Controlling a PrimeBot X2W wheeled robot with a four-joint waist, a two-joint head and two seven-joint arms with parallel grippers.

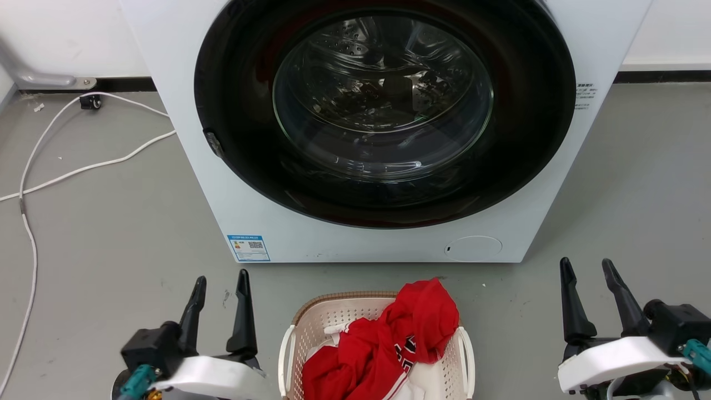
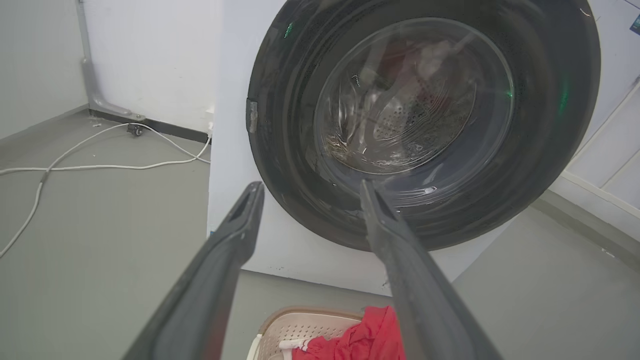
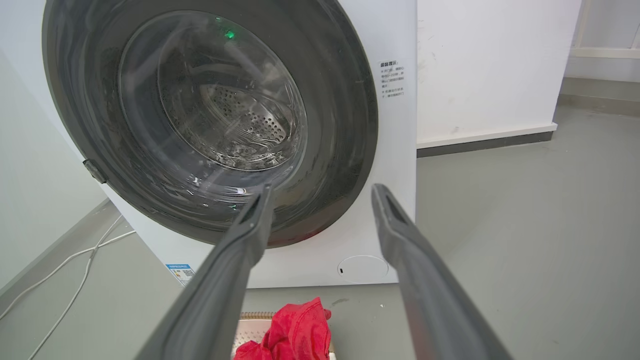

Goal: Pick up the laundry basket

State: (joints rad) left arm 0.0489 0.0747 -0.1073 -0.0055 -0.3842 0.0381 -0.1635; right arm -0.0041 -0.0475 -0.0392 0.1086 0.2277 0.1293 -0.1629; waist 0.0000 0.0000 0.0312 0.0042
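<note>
The laundry basket (image 1: 325, 319) sits on the floor at the bottom centre of the head view, cream with a brown rim and white side handles, and red and white clothes (image 1: 389, 347) are heaped in it. Its rim shows low in the left wrist view (image 2: 295, 325) and barely in the right wrist view (image 3: 255, 320). My left gripper (image 1: 221, 281) stands open to the left of the basket, apart from it. On the basket's right, farther off, my right gripper (image 1: 587, 268) is open too. Both hold nothing.
A white front-loading washer (image 1: 233, 183) with a shut round glass door stands right behind the basket. White cables (image 1: 83, 166) trail over the grey floor at the left. A wall (image 1: 72, 33) runs behind.
</note>
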